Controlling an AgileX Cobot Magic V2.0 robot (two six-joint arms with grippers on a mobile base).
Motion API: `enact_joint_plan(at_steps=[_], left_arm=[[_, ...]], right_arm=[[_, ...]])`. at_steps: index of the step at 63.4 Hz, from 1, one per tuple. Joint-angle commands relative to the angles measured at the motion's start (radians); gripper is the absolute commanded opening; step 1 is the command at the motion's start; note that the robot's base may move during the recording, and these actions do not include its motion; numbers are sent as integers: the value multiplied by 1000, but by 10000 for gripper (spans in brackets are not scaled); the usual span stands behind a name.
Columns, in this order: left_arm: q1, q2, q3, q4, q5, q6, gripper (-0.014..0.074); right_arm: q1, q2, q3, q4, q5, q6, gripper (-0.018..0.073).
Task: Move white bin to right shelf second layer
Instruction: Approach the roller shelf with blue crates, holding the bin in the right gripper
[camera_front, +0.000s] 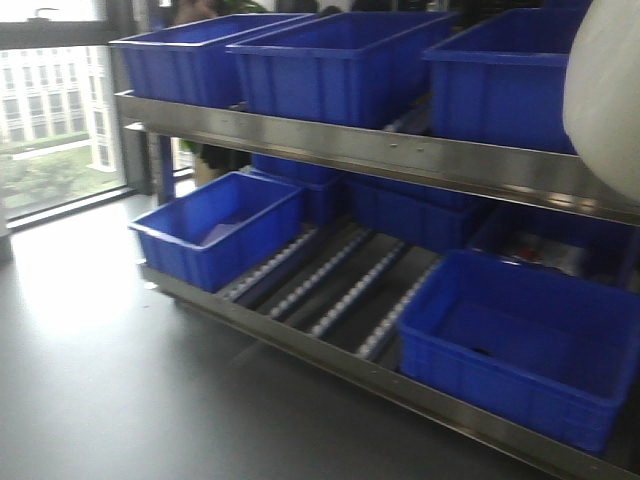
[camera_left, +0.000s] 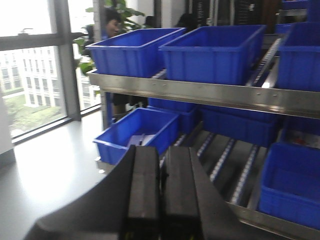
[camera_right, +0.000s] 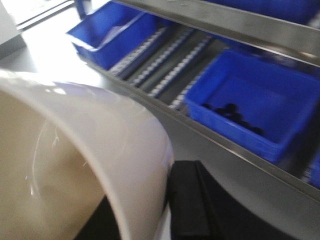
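- Your right gripper (camera_right: 172, 205) is clamped on the white bin (camera_right: 100, 150). One black finger (camera_right: 192, 200) lies against the outside of the wall just under the rim, and the other is hidden behind that wall.
- The bin fills the lower left of the right wrist view and is cut off by the frame. You see smooth, glossy cream-white plastic with a thick rounded rim, slightly blurred.
- Your left gripper (camera_left: 152, 200) has its two black fingers pressed together with nothing between them.
- In the front view the bin (camera_front: 605, 90) is only a blurred white curve at the upper right edge. It is held in the air level with the right shelf second layer (camera_front: 400, 150), overlapping the rightmost blue crate (camera_front: 500, 80) there.
- You cannot tell whether the bin touches that crate or the steel front rail.
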Motion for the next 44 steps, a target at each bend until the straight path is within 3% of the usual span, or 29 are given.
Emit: enact_joint_plan(at_steps=[1,44], left_arm=[[-3,-15,33,-3,-91,-7,85],[-3,-15,33,-3,-91,-7,85]], right_arm=[[-7,1,-32,8,-95,-8,56],[-7,1,-32,8,-94,-8,56]])
